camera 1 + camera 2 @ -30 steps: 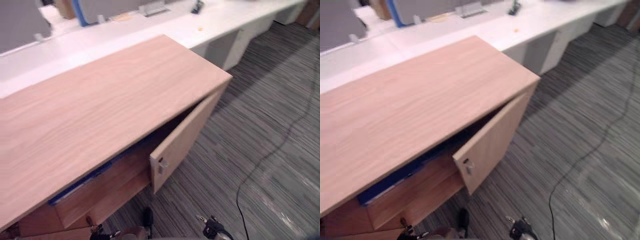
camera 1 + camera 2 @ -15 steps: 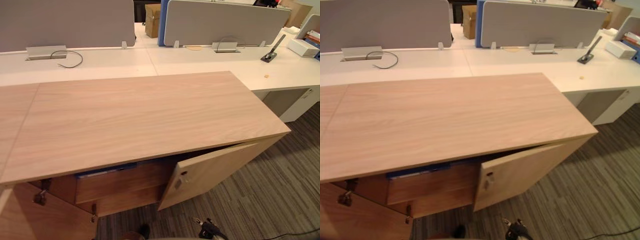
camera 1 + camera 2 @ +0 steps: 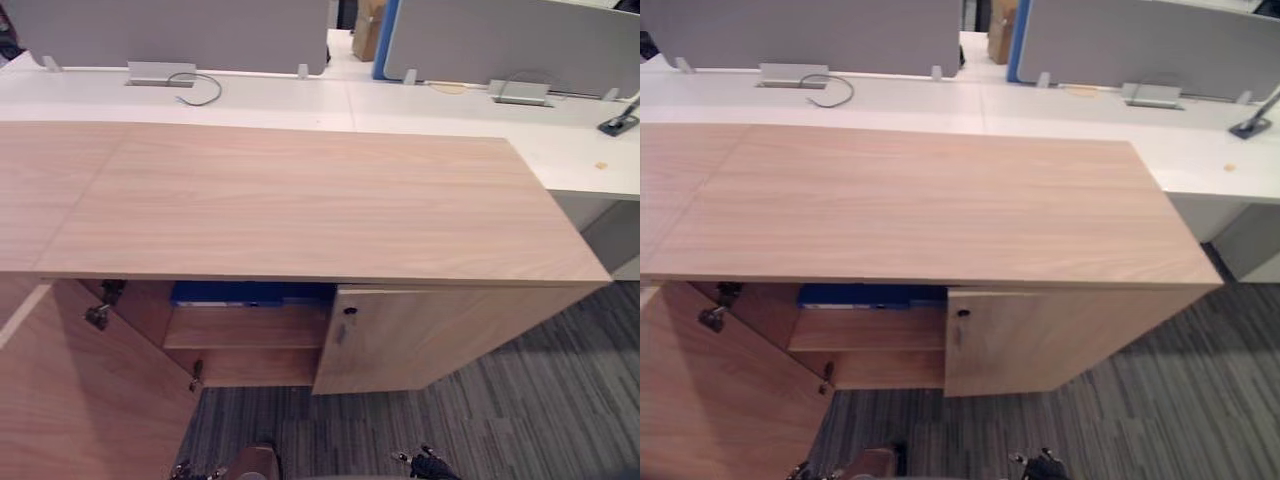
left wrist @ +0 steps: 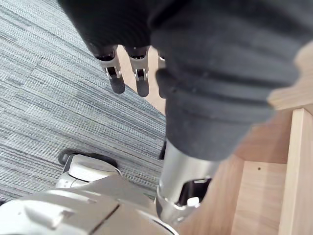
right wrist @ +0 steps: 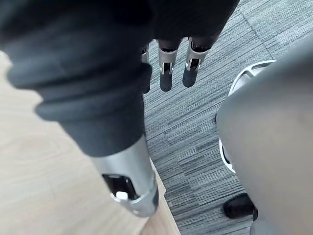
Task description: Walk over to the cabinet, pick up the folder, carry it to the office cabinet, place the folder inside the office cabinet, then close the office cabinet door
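Lying inside the office cabinet, the blue folder is showing beside the ajar door in the left eye view. Left wrist view: the left hand is hanging empty, fingers straight, above carpet. Right wrist view: the right hand is hanging likewise.

A long low wooden office cabinet stands on striped grey carpet. Its left wooden door is swung wide out over the carpet, and its right wooden door stands partly ajar. In the opening between the two doors, a flat blue folder lies on the upper wooden shelf inside. Directly behind the cabinet runs a long white desk, with a looped black cable lying on it towards the left. Along the desk's far edge stand grey partition screens.
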Available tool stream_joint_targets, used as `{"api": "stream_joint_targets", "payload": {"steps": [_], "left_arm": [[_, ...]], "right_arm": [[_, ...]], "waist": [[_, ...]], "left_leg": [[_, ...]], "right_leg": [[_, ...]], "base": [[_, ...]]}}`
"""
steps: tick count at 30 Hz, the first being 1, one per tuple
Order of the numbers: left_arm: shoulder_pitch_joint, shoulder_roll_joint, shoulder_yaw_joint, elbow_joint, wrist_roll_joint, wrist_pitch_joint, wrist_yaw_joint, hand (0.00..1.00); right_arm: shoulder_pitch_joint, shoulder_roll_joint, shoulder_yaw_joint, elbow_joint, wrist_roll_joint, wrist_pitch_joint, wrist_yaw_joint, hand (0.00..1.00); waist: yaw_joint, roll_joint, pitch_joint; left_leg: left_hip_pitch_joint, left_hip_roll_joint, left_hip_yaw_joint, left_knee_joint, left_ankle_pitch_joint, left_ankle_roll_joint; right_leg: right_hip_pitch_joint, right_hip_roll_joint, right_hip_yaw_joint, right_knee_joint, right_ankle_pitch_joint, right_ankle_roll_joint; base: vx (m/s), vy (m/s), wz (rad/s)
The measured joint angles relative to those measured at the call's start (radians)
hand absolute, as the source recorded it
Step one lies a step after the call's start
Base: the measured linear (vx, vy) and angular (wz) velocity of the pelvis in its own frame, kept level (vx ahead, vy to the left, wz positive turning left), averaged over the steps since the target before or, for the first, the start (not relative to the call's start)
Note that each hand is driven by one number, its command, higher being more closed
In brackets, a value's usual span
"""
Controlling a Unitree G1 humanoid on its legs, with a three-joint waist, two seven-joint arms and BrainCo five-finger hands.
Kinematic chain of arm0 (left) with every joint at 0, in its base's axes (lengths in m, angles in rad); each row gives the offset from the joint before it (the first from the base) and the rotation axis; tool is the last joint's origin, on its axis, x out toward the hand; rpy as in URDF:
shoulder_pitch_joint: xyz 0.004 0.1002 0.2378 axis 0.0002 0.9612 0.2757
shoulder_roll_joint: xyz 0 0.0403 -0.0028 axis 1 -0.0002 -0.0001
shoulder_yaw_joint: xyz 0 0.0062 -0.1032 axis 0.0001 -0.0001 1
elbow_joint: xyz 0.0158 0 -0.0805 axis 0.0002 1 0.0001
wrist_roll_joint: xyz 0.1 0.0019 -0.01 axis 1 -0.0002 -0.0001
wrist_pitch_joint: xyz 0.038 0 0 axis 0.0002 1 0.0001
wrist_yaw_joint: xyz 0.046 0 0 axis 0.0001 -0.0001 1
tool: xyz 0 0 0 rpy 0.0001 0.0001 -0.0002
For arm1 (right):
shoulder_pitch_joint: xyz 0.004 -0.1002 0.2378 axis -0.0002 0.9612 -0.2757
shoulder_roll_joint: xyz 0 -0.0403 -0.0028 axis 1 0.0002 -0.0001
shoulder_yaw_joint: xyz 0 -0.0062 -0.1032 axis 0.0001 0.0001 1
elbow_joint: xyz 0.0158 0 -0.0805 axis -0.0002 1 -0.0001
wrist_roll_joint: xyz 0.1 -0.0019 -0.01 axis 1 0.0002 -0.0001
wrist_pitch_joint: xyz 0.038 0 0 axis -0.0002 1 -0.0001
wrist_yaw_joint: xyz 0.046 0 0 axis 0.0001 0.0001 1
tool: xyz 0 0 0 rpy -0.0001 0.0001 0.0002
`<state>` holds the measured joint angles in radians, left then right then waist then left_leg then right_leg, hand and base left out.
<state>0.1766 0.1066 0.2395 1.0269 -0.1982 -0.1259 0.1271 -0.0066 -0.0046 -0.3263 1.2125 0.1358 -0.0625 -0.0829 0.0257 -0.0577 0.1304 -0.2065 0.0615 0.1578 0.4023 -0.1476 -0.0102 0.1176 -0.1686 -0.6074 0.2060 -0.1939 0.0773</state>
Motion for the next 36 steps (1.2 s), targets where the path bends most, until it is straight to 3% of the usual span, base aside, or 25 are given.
{"api": "stream_joint_targets", "payload": {"steps": [2,7,8,9,11,16,23,25,26,28,29,30,34,35,36], "left_arm": [[0.001,0.010,-0.002,-0.001,0.007,0.000,-0.001,0.00],[0.000,0.011,-0.011,-0.008,0.051,0.001,-0.004,0.00],[0.000,0.011,-0.009,-0.008,0.053,0.001,-0.005,0.00],[0.001,0.011,-0.007,-0.008,0.054,0.002,-0.006,0.00],[0.002,0.005,0.002,-0.010,0.054,0.002,-0.008,0.00],[0.006,-0.008,0.034,-0.024,0.052,0.001,-0.023,0.00],[0.007,-0.007,0.041,-0.024,0.076,0.001,-0.032,0.00],[0.007,-0.008,0.040,-0.012,0.090,0.002,-0.035,0.00],[0.006,-0.005,0.013,-0.010,0.096,0.002,-0.036,0.00],[-0.005,0.004,-0.001,-0.010,0.111,0.000,-0.035,0.00],[-0.007,0.006,-0.003,-0.012,0.112,-0.002,-0.034,0.00],[-0.009,0.009,0.001,-0.017,0.111,-0.002,-0.033,0.00],[0.000,0.012,0.007,-0.018,0.095,-0.002,-0.028,0.00],[0.006,0.015,0.009,-0.018,0.077,-0.002,-0.026,0.00],[0.013,0.011,0.012,-0.017,0.069,-0.002,-0.025,0.00]], "right_arm": [[0.001,0.018,-0.032,0.000,0.000,0.000,0.000,0.00],[0.003,0.029,-0.111,-0.001,0.000,-0.001,0.001,0.00],[0.004,0.030,-0.114,-0.002,0.000,-0.001,0.001,0.00],[0.003,0.036,-0.123,-0.005,0.000,-0.001,0.001,0.00],[0.003,0.035,-0.130,-0.017,0.001,-0.001,0.000,0.00],[0.029,0.059,-0.153,-0.082,-0.004,0.000,-0.001,0.00],[0.048,0.062,-0.147,-0.086,-0.043,0.001,-0.008,0.00],[0.053,0.058,-0.141,-0.089,-0.043,-0.001,-0.008,0.00],[0.083,0.044,-0.116,-0.120,-0.044,-0.002,-0.007,0.00],[0.103,0.044,-0.103,-0.140,-0.043,-0.005,-0.007,0.00],[0.107,0.048,-0.090,-0.138,-0.043,-0.006,-0.006,0.00],[0.109,0.049,-0.081,-0.133,-0.043,-0.006,-0.004,0.00],[0.099,0.054,-0.064,-0.097,-0.067,-0.006,0.009,0.00],[0.096,0.055,-0.064,-0.082,-0.082,-0.005,0.016,0.00],[0.096,0.052,-0.065,-0.078,-0.081,-0.004,0.017,0.00]], "waist": [[0.008,-0.014,-0.006],[-0.007,-0.020,-0.007],[-0.006,-0.021,-0.007],[-0.008,-0.025,-0.004],[-0.009,-0.017,0.005],[-0.007,-0.016,0.015],[-0.002,-0.018,0.013],[-0.017,-0.006,0.008],[-0.030,0.014,-0.009],[-0.032,0.010,-0.011],[-0.031,0.003,-0.021],[-0.031,-0.007,-0.030],[-0.001,-0.033,-0.049],[0.008,-0.045,-0.056],[0.010,-0.047,-0.061]], "left_leg": [[0.000,-0.040,0.007,-0.051,0.024,0.028],[0.042,-0.118,0.039,-0.230,0.134,0.024],[0.065,-0.131,0.020,-0.295,0.168,0.034],[0.103,-0.148,-0.015,-0.404,0.237,0.019],[0.132,-0.151,-0.056,-0.495,0.290,0.023],[0.133,-0.153,-0.056,-0.497,0.260,0.054],[0.137,-0.174,-0.053,-0.497,0.255,0.058],[0.143,-0.180,-0.110,-0.495,0.255,0.064],[0.141,-0.175,-0.179,-0.477,0.267,0.093],[0.137,-0.180,-0.247,-0.459,0.274,0.085],[0.137,-0.189,-0.299,-0.458,0.279,0.078],[0.135,-0.201,-0.350,-0.463,0.287,0.066],[0.134,-0.219,-0.430,-0.488,0.297,0.052],[0.138,-0.233,-0.443,-0.487,0.301,0.047],[0.140,-0.232,-0.453,-0.486,0.301,0.046]], "right_leg": [[-0.012,-0.013,-0.004,-0.009,0.002,0.000],[0.025,-0.056,-0.097,-0.031,0.017,-0.003],[0.030,-0.055,-0.110,-0.032,0.018,-0.004],[0.034,-0.054,-0.124,-0.033,0.019,-0.005],[0.043,-0.045,-0.150,-0.034,0.019,-0.005],[0.078,-0.033,-0.196,-0.044,0.018,-0.004],[0.099,-0.047,-0.217,-0.046,0.019,-0.007],[0.077,-0.078,-0.177,0.061,0.015,-0.018],[0.000,-0.095,0.000,0.237,0.009,-0.078],[-0.040,-0.076,0.187,0.287,-0.036,-0.050],[-0.041,-0.063,0.274,0.274,-0.060,-0.006],[-0.030,-0.066,0.299,0.228,-0.077,0.025],[-0.017,-0.061,0.279,0.068,-0.074,0.021],[-0.012,-0.057,0.276,0.022,-0.044,0.010],[0.010,-0.057,0.257,0.010,-0.050,0.032]], "base": [[0.11,0.143,0.50],[0.06,0.070,0.81],[0.04,-0.005,0.77],[0.03,-0.022,0.76],[0.01,-0.035,0.69],[-0.06,-0.025,0.34],[-0.03,0.016,0.20],[0.02,0.053,0.61],[0.06,0.103,1.17],[0.06,0.069,1.28],[0.05,-0.039,1.40],[0.04,-0.076,1.41],[-0.01,-0.219,1.01],[-0.03,-0.295,0.46],[-0.04,-0.346,0.41]]}}
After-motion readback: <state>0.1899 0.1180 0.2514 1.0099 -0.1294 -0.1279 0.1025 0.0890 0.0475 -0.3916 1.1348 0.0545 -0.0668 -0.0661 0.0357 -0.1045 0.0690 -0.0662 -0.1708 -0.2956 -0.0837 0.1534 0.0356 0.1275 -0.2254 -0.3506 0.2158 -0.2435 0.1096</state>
